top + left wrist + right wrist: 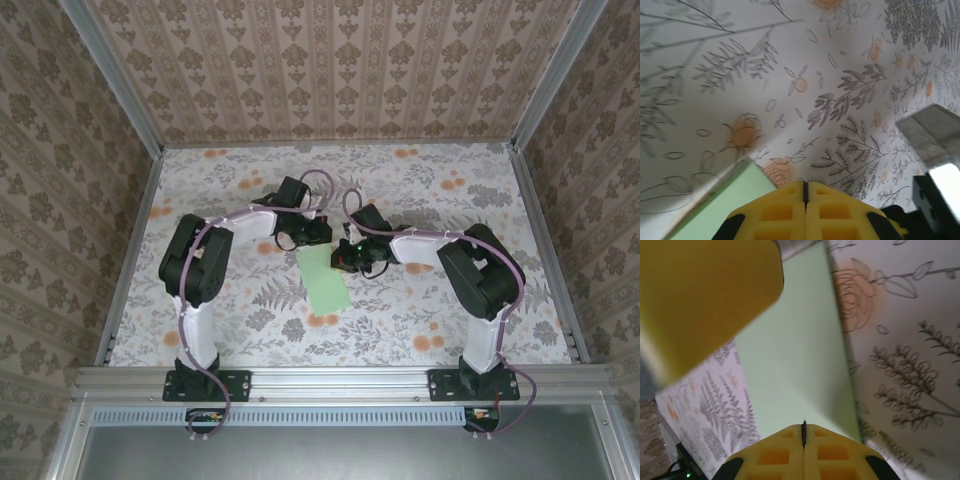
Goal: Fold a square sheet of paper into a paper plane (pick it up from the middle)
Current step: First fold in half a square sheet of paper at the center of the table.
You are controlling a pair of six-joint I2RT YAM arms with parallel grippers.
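1. Thin pale mint-green paper sheet (pixel 325 282): lies flat at the middle of the counter, between both arms. Its long axis runs far-to-near, slightly slanted.
2. Left arm's yellow fingers (pixel 805 192): clenched and empty, at the sheet's far corner, with the sheet just beside them.
3. Right arm's yellow fingers (pixel 803 432): clenched, over the sheet's right edge and nearer its middle. Contact cannot be told.
4. Floral-clothed counter (pixel 450 300): open room all round the sheet, side walls well apart.

Floral tablecloth (pixel 250 330), pale ground with orange blooms and grey ferns, over the tabletop; brown damask wallpaper (pixel 330 70) on three enclosing walls; aluminium frame rail (pixel 340 378) along the near edge.
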